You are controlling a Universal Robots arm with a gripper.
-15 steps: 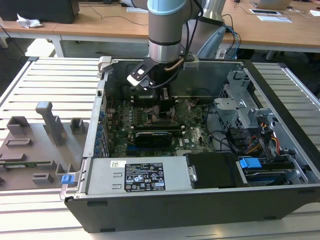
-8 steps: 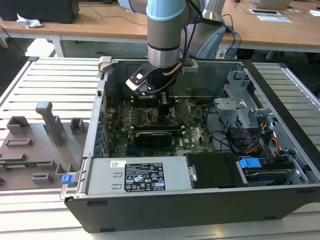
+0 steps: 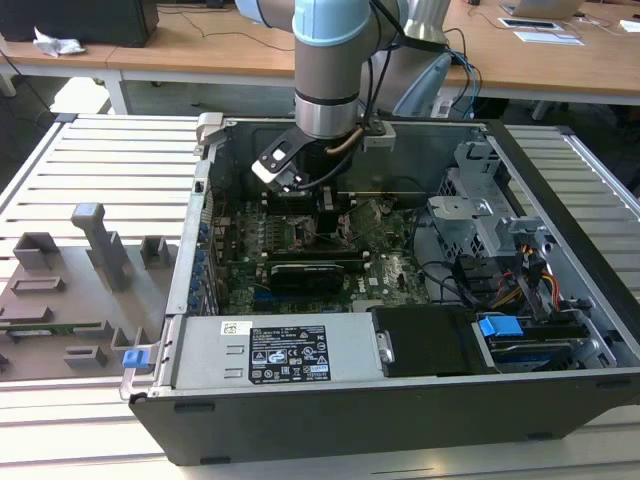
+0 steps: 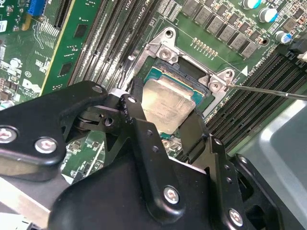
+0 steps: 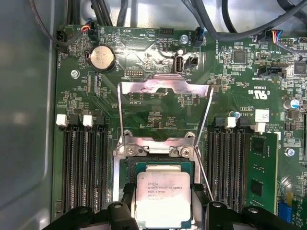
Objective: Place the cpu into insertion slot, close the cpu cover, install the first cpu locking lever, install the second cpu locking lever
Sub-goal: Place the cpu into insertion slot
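Note:
My gripper (image 3: 327, 222) reaches down into the open computer case over the green motherboard (image 3: 385, 275). In both wrist views its two black fingers (image 5: 127, 199) sit against opposite edges of the cpu (image 5: 163, 197), a silver-grey square chip, so the gripper (image 5: 163, 203) is shut on it. The cpu (image 4: 168, 103) lies over the insertion slot (image 4: 181, 73), whose dark frame shows along one side, and I cannot tell whether it is seated. The cpu cover (image 5: 165, 87) stands swung open beyond the insertion slot (image 5: 163, 166). A thin locking lever (image 5: 203, 176) sticks out, unlatched.
Long black memory slots (image 5: 81, 163) flank the socket on both sides, and a green card (image 5: 261, 167) stands in one. The case walls (image 3: 190, 250), a power supply (image 3: 290, 350) and a drive cage (image 3: 480, 205) hem in the arm. A grey fixture tray (image 3: 70, 290) lies at the exterior view's left.

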